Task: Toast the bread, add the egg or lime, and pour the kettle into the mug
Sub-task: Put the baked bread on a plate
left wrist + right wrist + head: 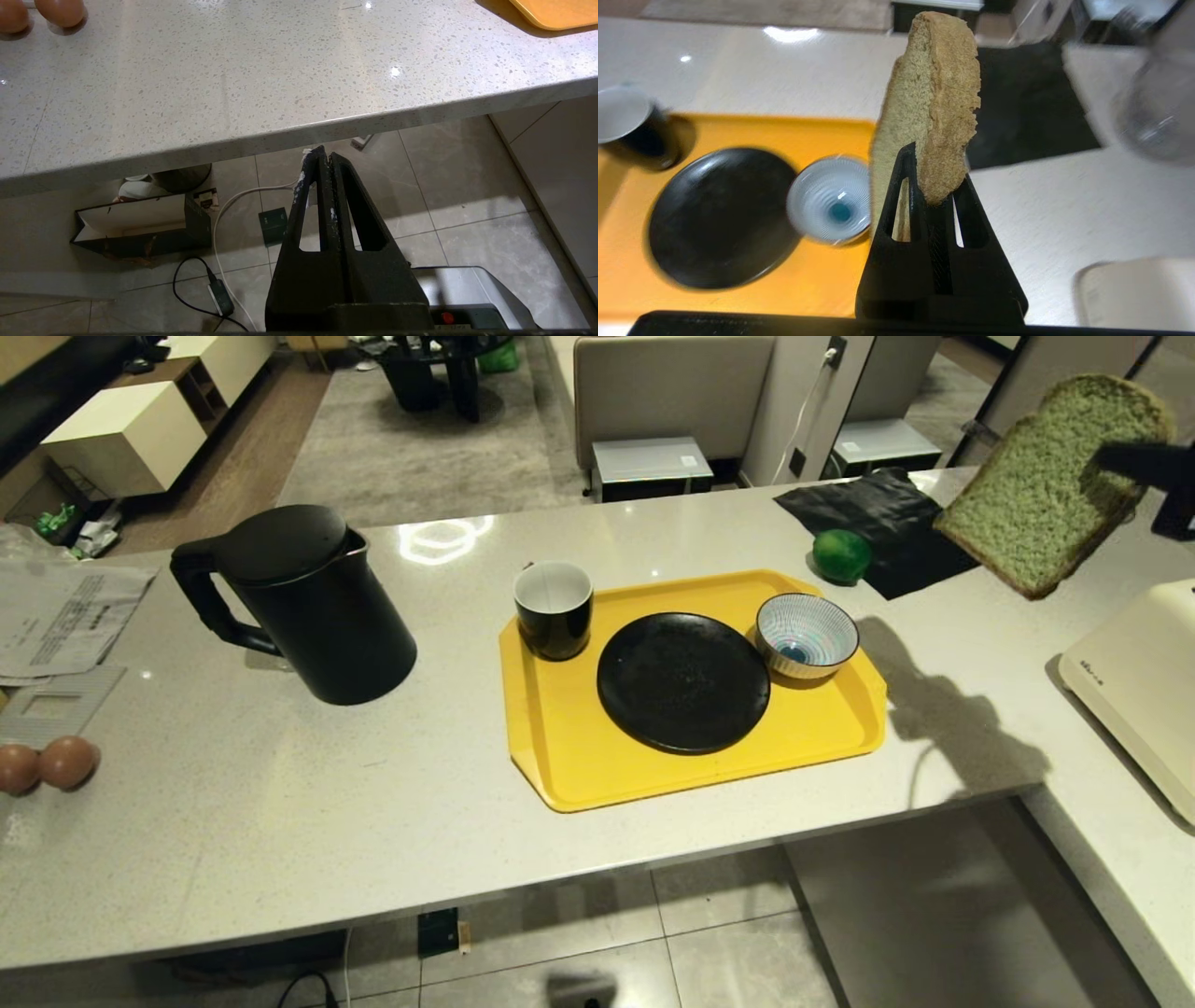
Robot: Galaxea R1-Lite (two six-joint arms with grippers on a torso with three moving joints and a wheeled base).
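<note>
I am looking down on a pale speckled stone countertop point(373, 803) from the head camera. My right gripper point(931, 186) is raised above the counter's right end, its two black fingers pressed together on the right edge of a square slice of pale green bread with a thin tan crust point(1046, 490); the slice hangs in the air, tilted, clear of every surface. Below and to the right of it sits a cream-white toaster point(1139, 681) at the edge of my view. A rectangular yellow plastic tray point(579, 756) lies in the middle of the counter. On it stand a short glossy black mug with a white inside point(554, 609) at the far left corner, a round matte black plate point(683, 681) in the centre, and a small blue-and-white striped bowl point(807, 635) touching the plate's right rim. Just beyond the tray's far right corner rests a round glossy green lime point(841, 555), at the edge of a black mat point(878, 509). Well to the left of the tray stands a tall matte black cylindrical kettle with a side handle and flat lid point(303, 607), upright, handle pointing left. Two brown eggs point(42, 763) lie touching each other near the counter's left edge, beside some papers point(65, 616). My left gripper point(324, 161) hangs below the counter's near edge, over the tiled floor point(467, 186), fingers together and holding nothing.
</note>
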